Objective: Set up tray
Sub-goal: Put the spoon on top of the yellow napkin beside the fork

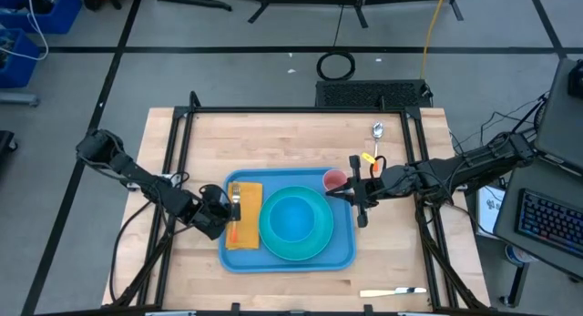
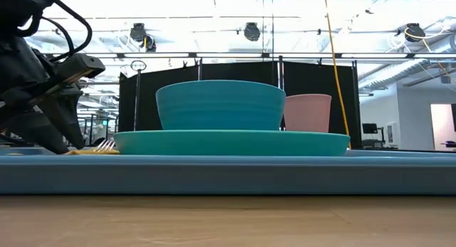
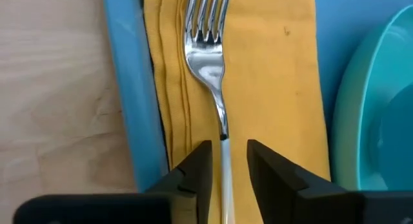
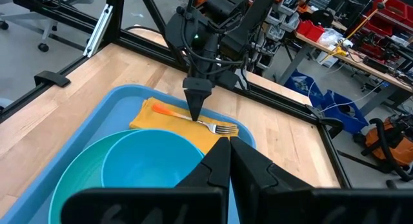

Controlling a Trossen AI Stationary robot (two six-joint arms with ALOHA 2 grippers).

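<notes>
A teal bowl (image 1: pixel 293 218) sits inside a round teal plate (image 1: pixel 321 246). At the plate's nine o'clock, an orange napkin (image 1: pixel 248 199) carries a fork (image 3: pixel 210 62) with an orange handle. A pink cup (image 1: pixel 334 179) stands at the plate's one o'clock. On the bare table (image 1: pixel 273 138), a spoon (image 1: pixel 377 131) lies near the twelve o'clock edge and a knife (image 1: pixel 393 292) near the six o'clock edge.

Fork (image 3: pixel 208 62) on napkin (image 3: pixel 271 88), left of plate (image 1: pixel 293 225), in tray (image 1: pixel 342 258)

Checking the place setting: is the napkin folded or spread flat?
Folded: the orange napkin shows stacked layered edges along one side, under the fork.
</notes>
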